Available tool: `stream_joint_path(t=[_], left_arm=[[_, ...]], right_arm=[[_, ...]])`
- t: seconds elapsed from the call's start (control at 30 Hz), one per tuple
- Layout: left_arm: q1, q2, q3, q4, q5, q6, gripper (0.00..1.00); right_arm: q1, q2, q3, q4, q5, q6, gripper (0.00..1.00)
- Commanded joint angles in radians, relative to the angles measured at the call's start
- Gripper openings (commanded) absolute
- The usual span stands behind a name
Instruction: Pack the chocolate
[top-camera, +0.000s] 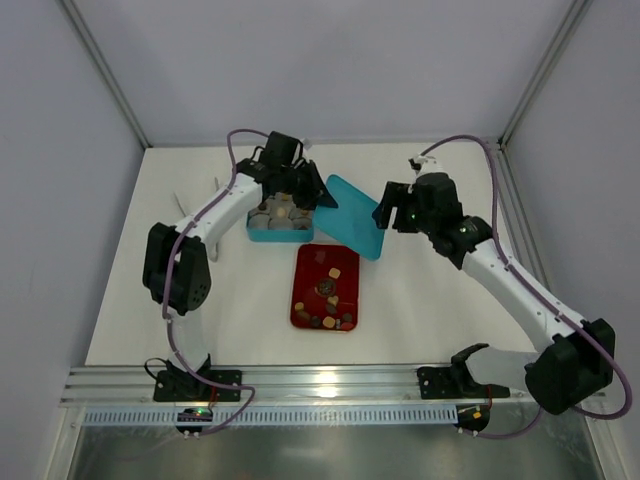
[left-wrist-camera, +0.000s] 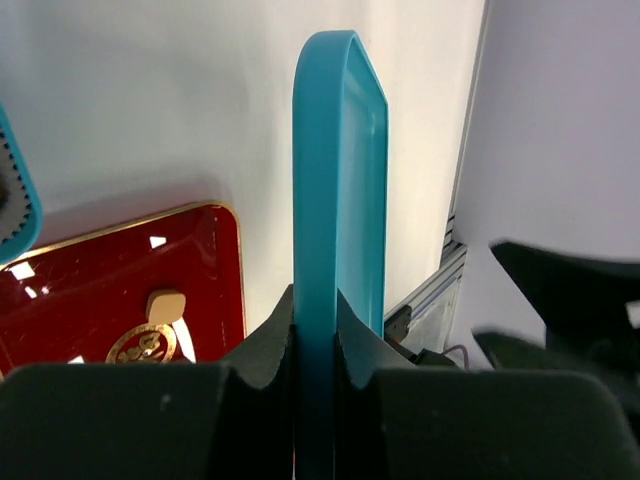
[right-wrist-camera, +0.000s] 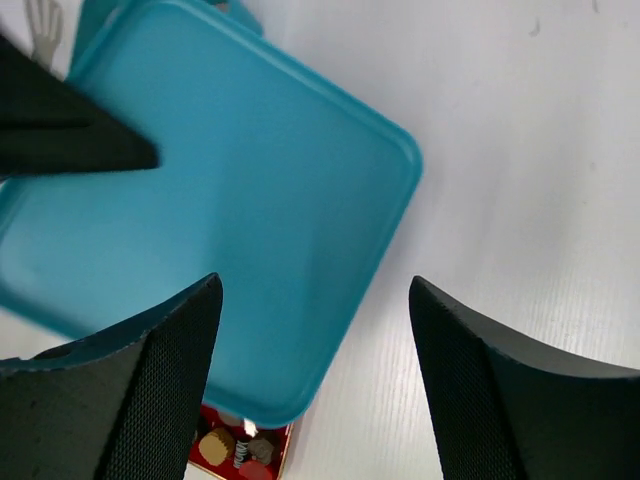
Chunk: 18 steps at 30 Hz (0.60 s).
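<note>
Several chocolate pieces (top-camera: 327, 300) lie in the red tray (top-camera: 305, 262) at mid-table. More chocolate sits in pale cups inside the teal box (top-camera: 262, 236) behind it. My left gripper (top-camera: 322, 197) is shut on the left edge of the teal lid (top-camera: 355, 218), which hangs tilted over the table right of the box. In the left wrist view the lid (left-wrist-camera: 338, 180) runs edge-on out of that gripper (left-wrist-camera: 315, 345). My right gripper (top-camera: 382, 213) stands open at the lid's right edge. Its view shows the lid (right-wrist-camera: 210, 210) below the wide-apart gripper (right-wrist-camera: 315, 284), and tray chocolate (right-wrist-camera: 216, 446) under the lid's corner.
The red tray (left-wrist-camera: 215, 262) lies left of the lid in the left wrist view, with a tan piece (left-wrist-camera: 166, 305) and a round gold emblem (left-wrist-camera: 140, 346). White walls and metal posts close in the table. A slotted rail (top-camera: 330, 385) runs along the near edge.
</note>
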Motion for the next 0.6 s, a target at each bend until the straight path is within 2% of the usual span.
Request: stream_joint_path(t=[0.0, 0.13, 0.3, 0.4, 0.57], left_arm=[[0.021, -0.052, 0.042, -0.090, 0.051, 0.027, 0.00], [0.041, -0.043, 0.043, -0.122, 0.097, 0.007, 0.00], [0.064, -0.019, 0.072, -0.157, 0.138, -0.002, 0.00], [0.078, -0.012, 0.088, -0.171, 0.161, 0.001, 0.00], [0.089, -0.005, 0.101, -0.188, 0.173, 0.016, 0.00]], right_arm=[[0.162, -0.119, 0.003, 0.004, 0.208, -0.102, 0.77], [0.368, -0.154, 0.024, -0.029, 0.336, -0.183, 0.75], [0.631, -0.070, 0.107, -0.119, 0.590, -0.291, 0.74], [0.716, 0.033, 0.167, -0.179, 0.710, -0.327, 0.72], [0.776, 0.169, 0.258, -0.188, 0.779, -0.402, 0.72]])
